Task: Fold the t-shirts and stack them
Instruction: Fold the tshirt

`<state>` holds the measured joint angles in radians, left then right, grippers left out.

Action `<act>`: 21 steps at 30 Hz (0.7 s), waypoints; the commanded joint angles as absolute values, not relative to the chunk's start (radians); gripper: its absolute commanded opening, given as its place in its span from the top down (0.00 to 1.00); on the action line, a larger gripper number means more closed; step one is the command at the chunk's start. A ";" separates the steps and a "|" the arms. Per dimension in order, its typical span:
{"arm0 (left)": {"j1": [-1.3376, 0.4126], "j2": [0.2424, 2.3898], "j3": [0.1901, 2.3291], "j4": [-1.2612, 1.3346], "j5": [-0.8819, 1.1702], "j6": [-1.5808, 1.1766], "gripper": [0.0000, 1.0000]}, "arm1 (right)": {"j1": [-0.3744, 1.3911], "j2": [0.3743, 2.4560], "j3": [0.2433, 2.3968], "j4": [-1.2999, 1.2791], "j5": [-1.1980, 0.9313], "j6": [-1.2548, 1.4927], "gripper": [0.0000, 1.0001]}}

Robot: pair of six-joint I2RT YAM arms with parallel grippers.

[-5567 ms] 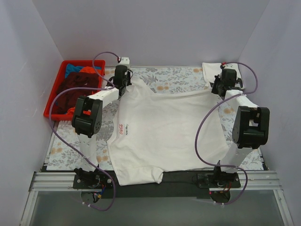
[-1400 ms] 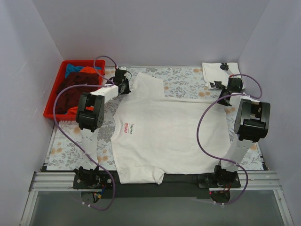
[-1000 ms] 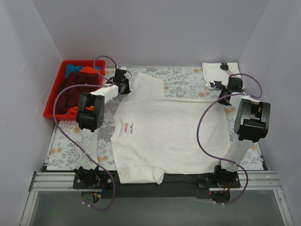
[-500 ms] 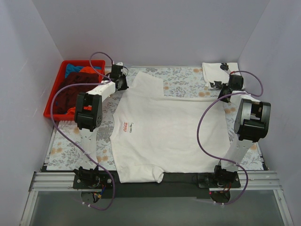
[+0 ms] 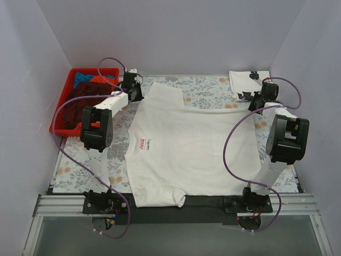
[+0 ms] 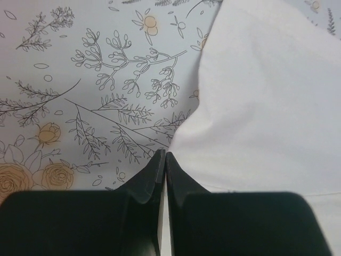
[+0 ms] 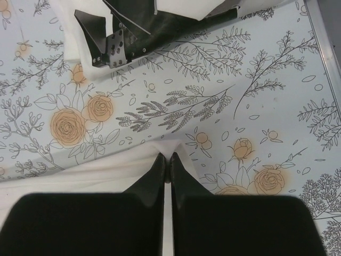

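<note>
Top external: left claw [image 5: 138, 97], right claw [image 5: 257, 105] nearer the front, white t-shirt [image 5: 186, 149] flatter

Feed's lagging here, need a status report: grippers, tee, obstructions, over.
Left gripper and right gripper shut, pinching white tee at far edge. Tee flat, unfolded. Folded tee beside right gripper.

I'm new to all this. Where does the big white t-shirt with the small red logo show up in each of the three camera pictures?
Top external: the white t-shirt lies spread flat across the middle of the table.
Left wrist: its cloth fills the right side of the picture.
Right wrist: only a strip of its edge shows, at lower left.
Shared landmark: the floral table cover under the shirt.
</note>
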<state>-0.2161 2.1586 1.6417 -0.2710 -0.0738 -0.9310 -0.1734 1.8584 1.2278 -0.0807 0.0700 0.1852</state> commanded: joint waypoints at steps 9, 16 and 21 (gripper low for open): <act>-0.192 1.996 1.594 -0.242 -0.121 -0.933 1.00 | -0.189 1.776 1.238 -0.097 0.060 0.221 0.99; -0.192 1.931 1.529 -0.242 -0.109 -0.940 1.00 | -0.198 1.726 1.198 -0.129 0.064 0.241 0.99; -0.192 1.884 1.468 -0.242 -0.087 -0.951 1.00 | -0.198 1.689 1.169 -0.143 0.057 0.242 0.99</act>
<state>-0.2054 1.9995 1.4967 -0.2611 -0.0860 -0.9455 -0.1856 1.7432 1.1816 -0.1364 0.0479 0.2340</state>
